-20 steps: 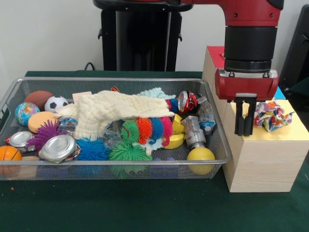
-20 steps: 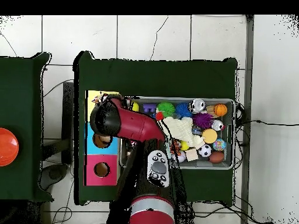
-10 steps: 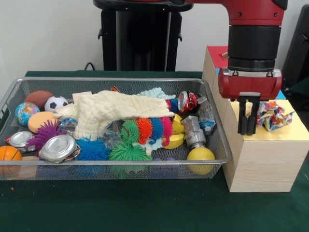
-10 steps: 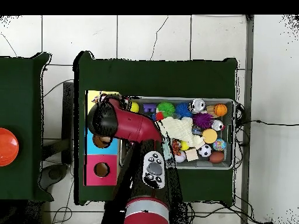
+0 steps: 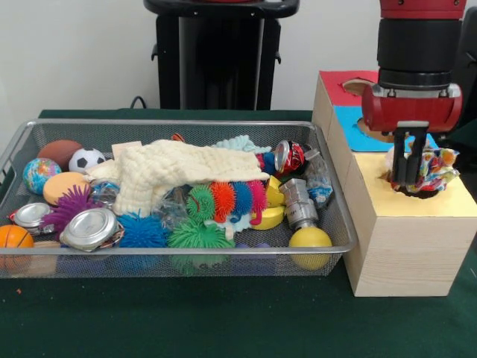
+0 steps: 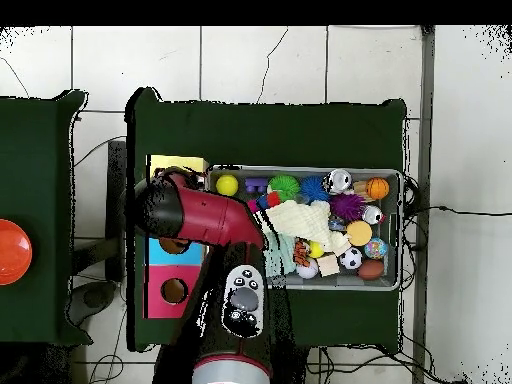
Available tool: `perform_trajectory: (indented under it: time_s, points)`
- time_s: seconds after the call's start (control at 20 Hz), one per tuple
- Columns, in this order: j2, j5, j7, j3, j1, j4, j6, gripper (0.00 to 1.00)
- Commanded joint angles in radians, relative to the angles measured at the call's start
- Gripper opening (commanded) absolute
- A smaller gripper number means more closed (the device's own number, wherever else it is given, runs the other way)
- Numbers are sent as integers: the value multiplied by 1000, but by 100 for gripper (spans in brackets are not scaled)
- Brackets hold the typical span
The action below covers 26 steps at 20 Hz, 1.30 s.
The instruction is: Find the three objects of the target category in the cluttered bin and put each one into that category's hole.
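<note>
- Front view, left side: the wire-mesh bin is shown on the green table, packed with clutter so that the wanted items have to be searched out. Small balls are gathered at its left end, among them a globe ball, a soccer ball and an orange ball.
- Centre of the bin: a cream knitted cloth is draped over the pile, hiding part of what lies beneath; spiky rubber toys and a flattened silver can are seen at its near edge.
- Right end of the bin: a red crushed can, a metal cylinder and a yellow ball rest against the mesh wall.
- Right of the bin: the wooden sorting box is placed just beside it, its top divided into red, blue and yellow panels, each presumably marking one category's hole.
- Far right: the gripper is held upright over the yellow panel's hole, its fingers close together beside the crumpled multicoloured paper ball. The paper is not pinched. The paper sits at the hole's rim, judged to be in delivery.
</note>
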Motion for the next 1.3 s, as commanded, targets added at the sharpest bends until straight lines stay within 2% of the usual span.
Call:
perform_trajectory:
  time_s: [0.05, 0.45, 0.9, 1.0, 1.15, 1.3]
  points:
    - [-23, 30, 232, -5, -3, -27, 158, 0]
    - [-22, 19, 220, -10, -6, -50, 159, 0]
    - [-5, 24, 212, 28, -20, -40, 83, 0]
    - [1, 26, 220, 23, -14, -43, 83, 0]
    - [-8, 26, 235, -7, 3, -56, 158, 0]
    - [-13, 28, 248, -12, 14, -31, 161, 0]
